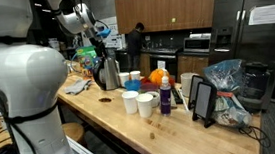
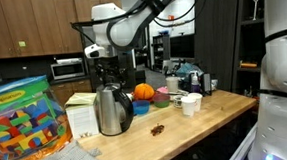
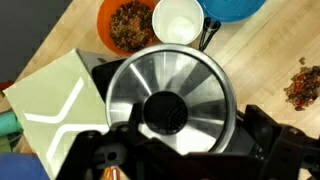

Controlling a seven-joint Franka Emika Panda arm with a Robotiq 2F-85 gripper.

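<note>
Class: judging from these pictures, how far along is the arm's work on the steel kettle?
Done: the gripper is lined up above the kettle, its lid knob centred in the wrist view. In hand: hovering, jaws open, apparently clear of it. Left: any grasp; the kettle stands lidded on the counter.

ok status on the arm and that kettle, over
Gripper open, hovering over the steel kettle, not touching. Kettle upright, lid on. Pale carton close beside it; nothing between gripper and lid knob.
</note>
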